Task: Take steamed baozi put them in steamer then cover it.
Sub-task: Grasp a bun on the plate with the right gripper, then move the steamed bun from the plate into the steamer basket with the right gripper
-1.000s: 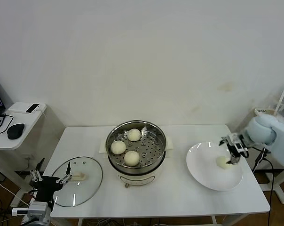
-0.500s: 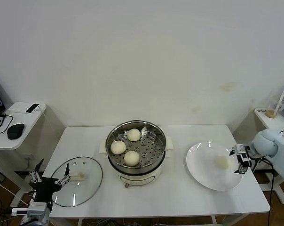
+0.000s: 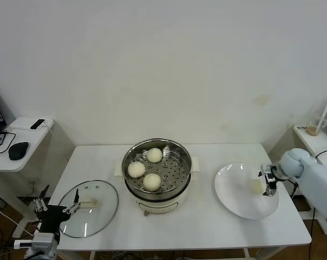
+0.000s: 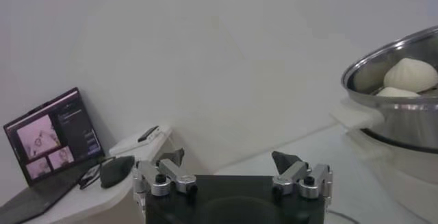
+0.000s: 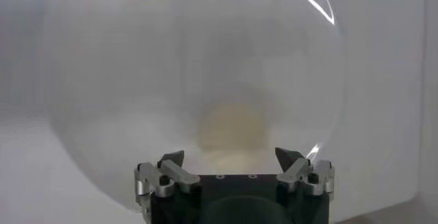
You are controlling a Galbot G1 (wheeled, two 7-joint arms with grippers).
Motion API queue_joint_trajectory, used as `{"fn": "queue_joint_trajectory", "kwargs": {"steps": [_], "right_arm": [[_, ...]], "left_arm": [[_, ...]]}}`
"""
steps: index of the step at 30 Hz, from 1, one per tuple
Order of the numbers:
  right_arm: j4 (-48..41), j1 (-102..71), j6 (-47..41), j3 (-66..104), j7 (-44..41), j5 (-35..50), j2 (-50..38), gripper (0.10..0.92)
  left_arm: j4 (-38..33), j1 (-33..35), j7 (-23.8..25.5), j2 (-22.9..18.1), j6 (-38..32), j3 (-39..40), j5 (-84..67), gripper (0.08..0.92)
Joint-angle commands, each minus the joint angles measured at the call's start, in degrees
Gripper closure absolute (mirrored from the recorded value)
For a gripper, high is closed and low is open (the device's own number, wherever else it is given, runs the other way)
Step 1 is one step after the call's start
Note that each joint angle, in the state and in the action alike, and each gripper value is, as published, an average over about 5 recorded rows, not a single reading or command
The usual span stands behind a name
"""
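Right claw (image 5: 235, 158) wide open, empty, just beside the last baozi (image 5: 233, 126) on plate (image 5: 102, 109).

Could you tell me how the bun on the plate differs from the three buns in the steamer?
The bun on the plate lies alone on a flat white plate; the three buns sit together on the perforated tray of the steel steamer. The open right gripper is beside the plate bun; no gripper is near the steamer's. All are round, cream-white and smooth.
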Motion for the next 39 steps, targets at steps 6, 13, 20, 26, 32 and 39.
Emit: {"fn": "queue_joint_trajectory", "kwargs": {"steps": [6,13,20,26,32,39], "right_arm": [[-3.58,1.09,-0.61,-0.14,-1.36,-1.18,2.80,0.274],[-2.15,1.38,-1.37,-0.69,-4.16,-0.43,1.33,0.389],[3.26,4.97,-3.27,-2.81,-6.19,4.29,-2.36,0.436],[9.29,13.65,-5.69,-9.35,-6.58,10.42,-6.24,0.438],[13.80,30.45,-8.56,-22.86,-5.60,18.85,-4.99,0.432],[19.56,50.37,-12.81,-37.23,-3.80,31.45,3.36,0.427]], "left_arm": [[-0.24,0.11,0.03,0.01,0.03,0.14,0.14,0.177],[-0.55,0.25,0.06,-0.06,0.02,0.12,0.13,0.177],[-0.97,0.36,0.12,0.10,0.04,-0.07,0.06,0.177],[-1.34,0.29,0.16,0.30,0.09,0.09,0.04,0.177],[-1.33,-0.36,0.03,0.51,0.18,1.15,0.38,0.177],[-0.94,-0.84,0.05,0.51,0.13,1.54,0.46,0.177]]}}
